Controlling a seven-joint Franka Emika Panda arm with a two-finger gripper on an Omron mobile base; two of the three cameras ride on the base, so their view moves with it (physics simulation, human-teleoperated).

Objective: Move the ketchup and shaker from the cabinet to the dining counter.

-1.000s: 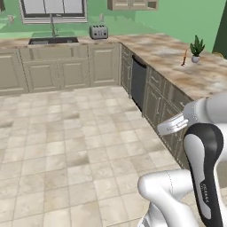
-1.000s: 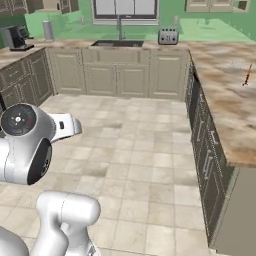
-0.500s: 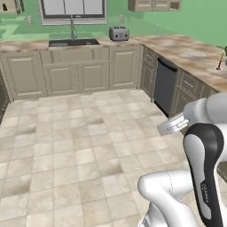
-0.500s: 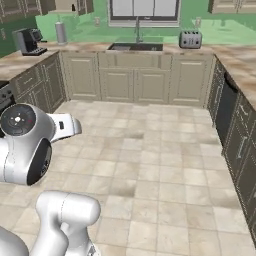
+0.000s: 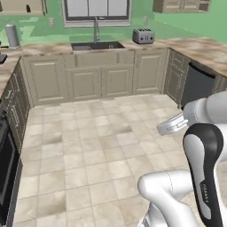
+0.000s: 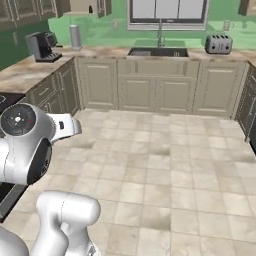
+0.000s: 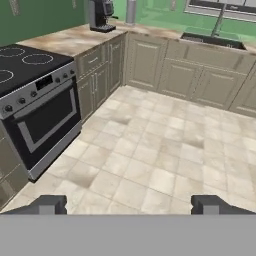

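The hand (image 7: 128, 204) is spread wide and empty, aimed at the floor (image 7: 150, 155) between the stove (image 7: 35, 100) and sink (image 7: 212, 40). Ketchup and shaker aren't clearly visible. Judging by this, the base should face the open wall cabinet (image 6: 82, 6) squarely before the arm lifts.

The tiled floor (image 7: 150, 150) spreads beneath and ahead of the gripper (image 7: 129, 204), bare beige squares running up to the base cabinets. Far ahead of the gripper, the marble worktop (image 6: 100, 51) carries a sink (image 6: 158, 51) under the window, with a toaster (image 6: 218, 44) on the slab to the right of it. To the gripper's left, the same worktop bears a black coffee machine (image 7: 101, 15) and a tall grey cylinder (image 7: 131, 11) just beside it. Nearer on that left side, a stove (image 7: 35, 95) with 3 visible burner rings stands on the floor.
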